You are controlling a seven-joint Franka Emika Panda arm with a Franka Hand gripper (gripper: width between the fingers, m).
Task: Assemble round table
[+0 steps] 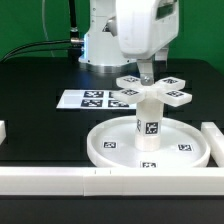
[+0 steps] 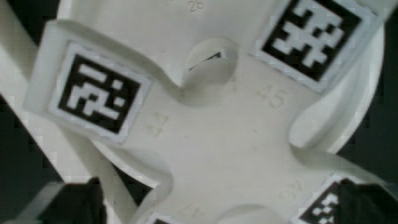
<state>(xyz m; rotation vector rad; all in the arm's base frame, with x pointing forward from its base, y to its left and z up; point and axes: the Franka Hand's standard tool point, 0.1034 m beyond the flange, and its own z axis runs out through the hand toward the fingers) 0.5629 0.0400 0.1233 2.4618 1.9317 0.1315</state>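
Round disc [image 1: 150, 147], white, rimmed, lay on the black table [image 1: 40, 125] between white bars [image 1: 60, 178]. Leg [image 1: 149, 122] stood upright at its centre. Cross-shaped foot [image 1: 152, 89] sat atop the leg, likely for joining. Gripper [image 1: 146, 68] reached down onto the foot; its fingers were spread, not pinching. Marker board [image 1: 88, 99] lay behind.

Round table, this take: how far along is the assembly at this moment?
Looks done: the round disc lies flat on the table and the leg stands upright at its middle. In hand: the cross-shaped foot sits on top of the leg, with the gripper directly above it; the fingers are open and do not grip it. Left: fastening the foot and letting go.
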